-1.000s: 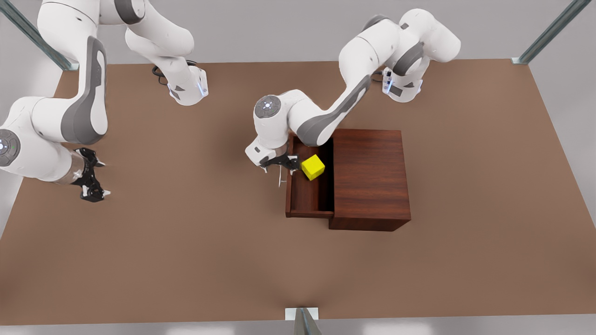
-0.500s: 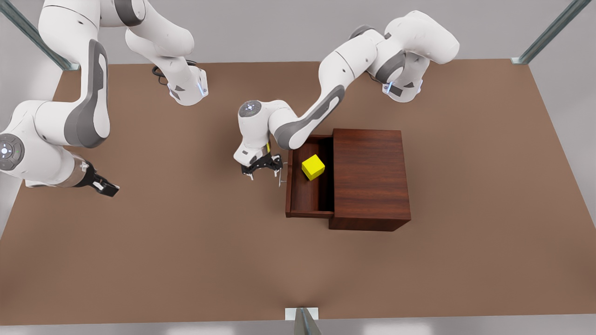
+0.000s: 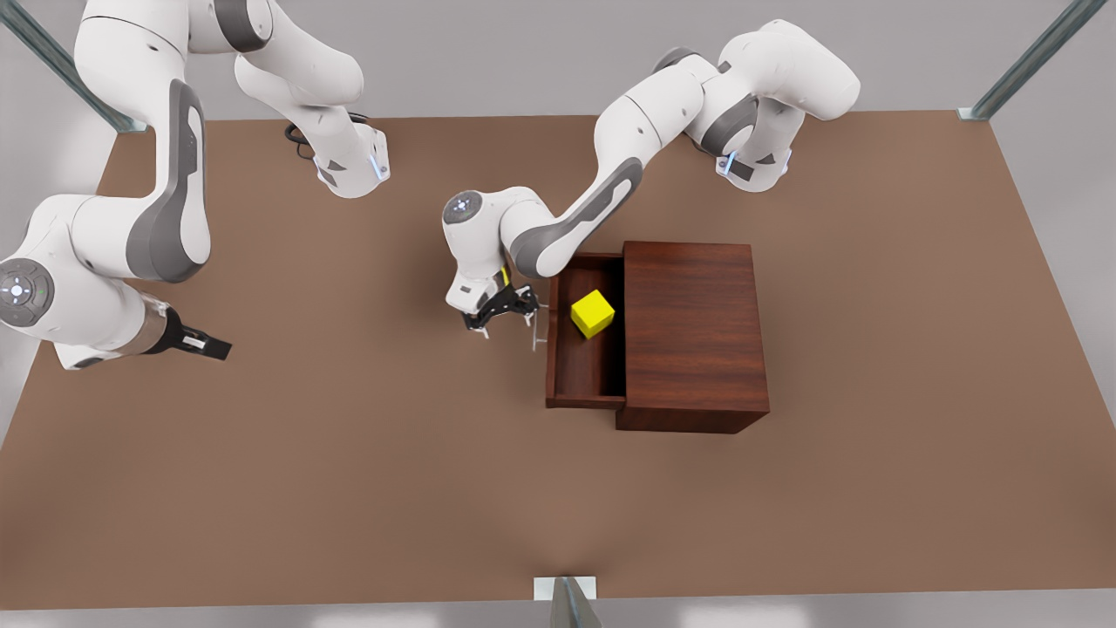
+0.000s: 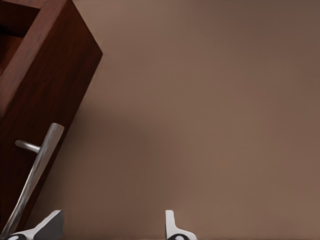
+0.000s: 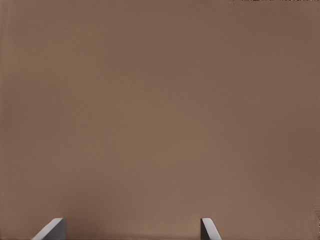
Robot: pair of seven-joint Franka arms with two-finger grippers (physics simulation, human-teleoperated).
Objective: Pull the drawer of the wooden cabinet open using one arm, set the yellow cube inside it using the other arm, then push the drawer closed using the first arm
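I saw the big dark red-brown wooden cabinet (image 3: 693, 336) with its shallow wooden drawer (image 3: 580, 375) partly open. The small yellow cube (image 3: 593, 313) sat inside, probably light. My left gripper (image 3: 504, 314), spread wide and empty, was beside the stiff thin silver handle (image 4: 35, 172); I'd push there. My right gripper (image 3: 199, 344) waited far off, fingers apart.

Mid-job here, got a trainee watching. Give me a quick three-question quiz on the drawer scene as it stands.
1. True or false: the yellow cube lies inside the drawer.
2. The left pincer is: A) beside the drawer's handle, B) above the cabinet, C) holding the cube.
3. Fill in: the right pincer waits over the bare ____.

Key: 1 true; 2 A; 3 table.
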